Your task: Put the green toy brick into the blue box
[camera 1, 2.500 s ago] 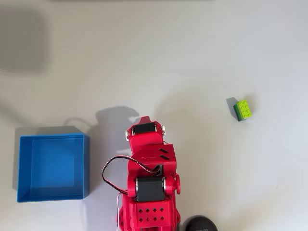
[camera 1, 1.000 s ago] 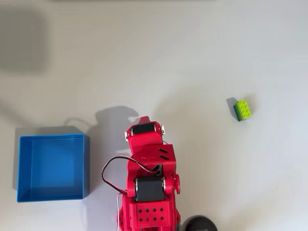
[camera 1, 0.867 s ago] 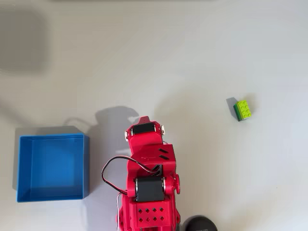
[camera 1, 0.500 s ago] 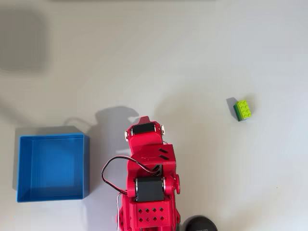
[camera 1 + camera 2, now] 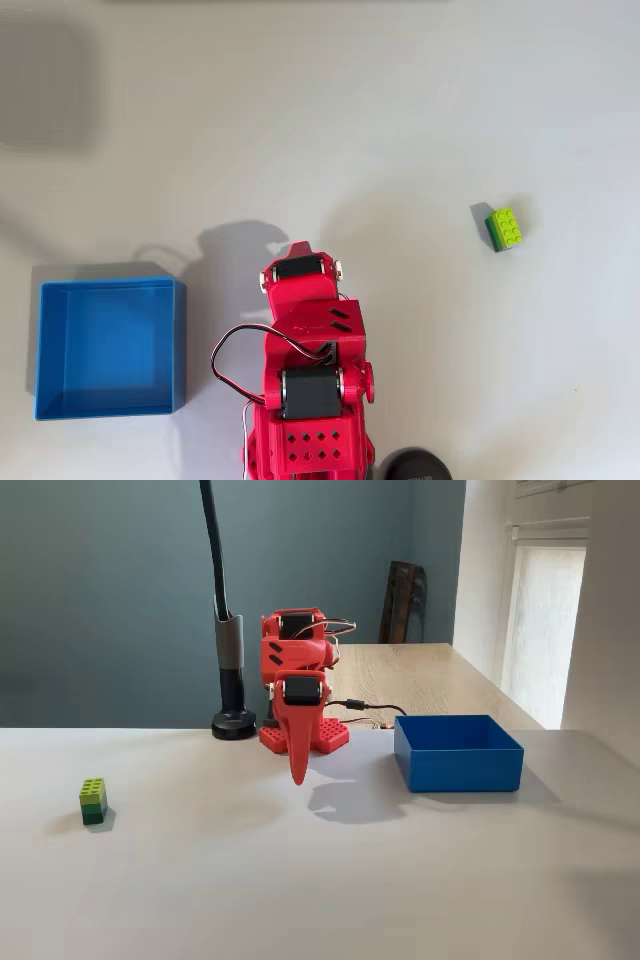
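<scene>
Fixed view first: the red gripper (image 5: 297, 770) hangs folded, tip pointing down at the white worktop (image 5: 300, 880), jaws looking pressed together with nothing between them. The green toy brick (image 5: 92, 801) sits well off to its left, studs up, lime layer on top. The blue box (image 5: 458, 752) is on the gripper's other side, nearer. From overhead the brick (image 5: 505, 229) runs long-axis roughly up-down, slightly tilted. The gripper's tip shows past the arm's front end there.
</scene>
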Motion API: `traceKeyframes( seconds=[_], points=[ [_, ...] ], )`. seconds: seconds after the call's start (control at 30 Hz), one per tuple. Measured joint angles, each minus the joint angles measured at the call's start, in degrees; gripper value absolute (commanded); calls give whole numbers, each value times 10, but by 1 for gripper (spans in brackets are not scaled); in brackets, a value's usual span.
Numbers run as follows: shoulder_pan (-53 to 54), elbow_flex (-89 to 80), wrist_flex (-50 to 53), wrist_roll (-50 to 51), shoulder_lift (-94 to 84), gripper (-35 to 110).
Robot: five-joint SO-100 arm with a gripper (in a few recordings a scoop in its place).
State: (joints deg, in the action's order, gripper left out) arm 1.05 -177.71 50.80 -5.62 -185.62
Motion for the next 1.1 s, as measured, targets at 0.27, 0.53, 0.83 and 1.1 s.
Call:
traceKeyframes(
  seconds=[0.27,0.53,0.83,1.1],
  points=[
    [4,19,-18,4,0,0],
    [13,80,-18,18,32,2],
    [65,215,-18,58,230,20],
    [177,351,-16,91,439,29]
  ],
)
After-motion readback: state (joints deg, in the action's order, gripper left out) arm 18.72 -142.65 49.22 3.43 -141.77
